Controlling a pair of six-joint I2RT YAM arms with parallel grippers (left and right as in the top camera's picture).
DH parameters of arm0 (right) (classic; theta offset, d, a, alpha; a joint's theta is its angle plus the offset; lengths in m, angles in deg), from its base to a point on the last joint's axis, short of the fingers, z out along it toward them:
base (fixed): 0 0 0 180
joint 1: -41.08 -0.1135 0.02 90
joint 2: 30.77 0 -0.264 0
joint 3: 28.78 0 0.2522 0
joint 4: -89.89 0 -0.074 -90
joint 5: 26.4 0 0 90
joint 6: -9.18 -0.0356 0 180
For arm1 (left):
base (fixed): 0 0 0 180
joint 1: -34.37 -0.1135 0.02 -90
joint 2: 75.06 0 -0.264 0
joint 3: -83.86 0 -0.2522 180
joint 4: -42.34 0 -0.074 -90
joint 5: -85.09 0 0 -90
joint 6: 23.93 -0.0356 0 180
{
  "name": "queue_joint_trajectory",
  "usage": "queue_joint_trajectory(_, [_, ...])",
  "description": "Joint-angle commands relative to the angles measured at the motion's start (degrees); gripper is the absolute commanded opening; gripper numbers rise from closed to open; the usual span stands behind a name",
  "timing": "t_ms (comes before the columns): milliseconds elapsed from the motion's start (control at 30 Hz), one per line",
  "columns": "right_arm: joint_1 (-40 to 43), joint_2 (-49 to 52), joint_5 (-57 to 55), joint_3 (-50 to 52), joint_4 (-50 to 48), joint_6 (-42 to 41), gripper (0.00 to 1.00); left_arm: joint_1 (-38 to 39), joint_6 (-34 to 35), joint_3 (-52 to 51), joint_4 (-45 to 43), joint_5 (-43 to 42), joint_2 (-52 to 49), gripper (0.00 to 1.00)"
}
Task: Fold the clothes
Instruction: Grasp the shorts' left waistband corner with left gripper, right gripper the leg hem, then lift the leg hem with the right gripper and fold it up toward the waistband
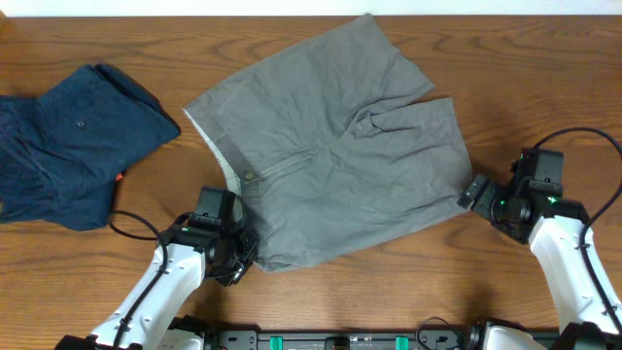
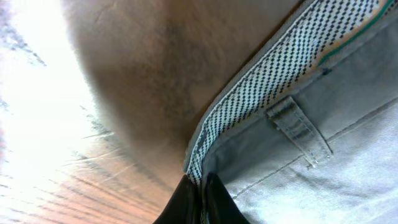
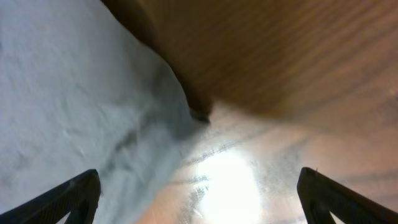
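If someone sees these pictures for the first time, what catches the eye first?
The wrinkled grey shorts spread across the middle of the wooden table, the left claw pinching their waistband. The right claw is open beside a leg hem, and a dark blue garment lies at the far left.

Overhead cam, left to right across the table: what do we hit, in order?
navy garment → shorts → right pincer
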Motion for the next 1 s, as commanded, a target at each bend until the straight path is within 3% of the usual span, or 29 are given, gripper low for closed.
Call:
queue_joint_trajectory(0, [0.4, 2.0, 3.2, -0.1, -1.7, -1.1, 0.99, 0.1, -3.9, -0.2, 1.3, -0.6, 0.2, 0.06])
queue_joint_trajectory(400, [-0.7, 13.9, 7.0, -0.1, -11.8, -5.7, 0.99, 0.1, -4.3, -0.2, 1.0, -0.2, 1.1, 0.06])
queue_joint_trajectory(467, [-0.7, 15.3, 6.9, -0.1, -13.2, -6.5, 0.92, 0.1, -4.3, -0.2, 1.0, -0.2, 1.1, 0.06])
queue_joint_trajectory(533, [-0.7, 16.2, 6.9, -0.1, -13.5, -7.7, 0.74, 0.1, -4.3, -0.2, 1.0, -0.2, 1.1, 0.06])
queue_joint_trajectory(600, [-0.7, 16.4, 7.0, -0.1, -13.4, -8.1, 0.45, 0.1, -4.3, -0.2, 1.0, -0.2, 1.1, 0.06])
queue_joint_trajectory(667, [-0.5, 16.3, 7.0, -0.2, -13.5, -8.1, 0.34, 0.1, -4.3, -0.2, 0.9, -0.2, 1.1, 0.06])
queue_joint_trajectory(733, [-0.2, 16.3, 7.0, -0.2, -13.4, -8.7, 0.36, 0.1, -4.3, -0.2, 0.8, -0.2, 1.1, 0.06])
queue_joint_trajectory(967, [1.8, 15.8, 4.7, -0.2, -9.0, -8.7, 0.57, 0.1, -4.3, -0.2, 0.6, -0.2, 1.1, 0.06])
